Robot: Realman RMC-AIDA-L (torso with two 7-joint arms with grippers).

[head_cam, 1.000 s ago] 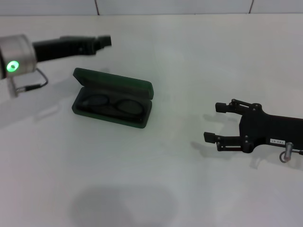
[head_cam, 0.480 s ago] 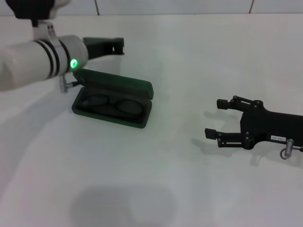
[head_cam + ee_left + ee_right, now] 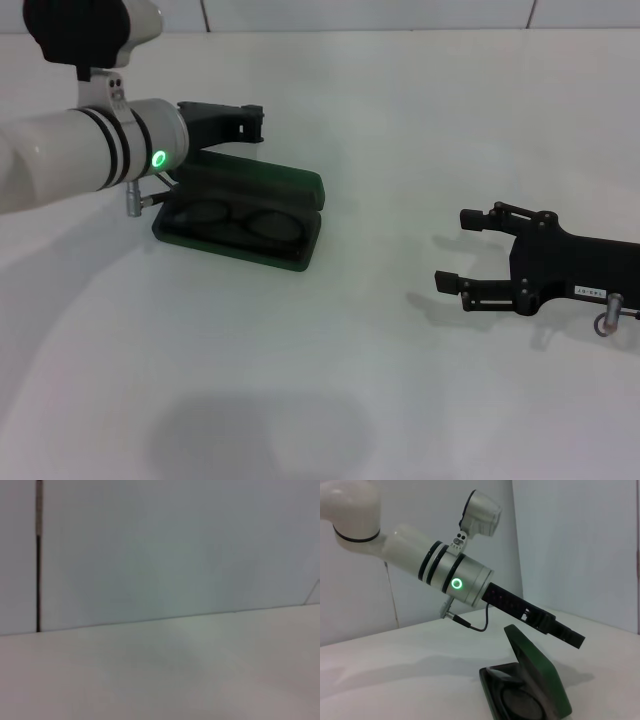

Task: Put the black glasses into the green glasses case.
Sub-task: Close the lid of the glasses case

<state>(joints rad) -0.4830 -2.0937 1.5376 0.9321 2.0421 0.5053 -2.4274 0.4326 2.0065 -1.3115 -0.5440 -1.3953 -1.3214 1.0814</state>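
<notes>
Lying inside the open green glasses case, the black glasses sit lenses up on the dark lining, and the lid stands raised along the far edge. No lettering on the case can be read from here. The left gripper hangs just behind and above that lid, not touching it; whether its fingers are parted or closed, I cannot tell. Well off to the other side, the right gripper rests low over the white table with its fingers spread and nothing between them. A small white label on its body is too tiny to read.
</notes>
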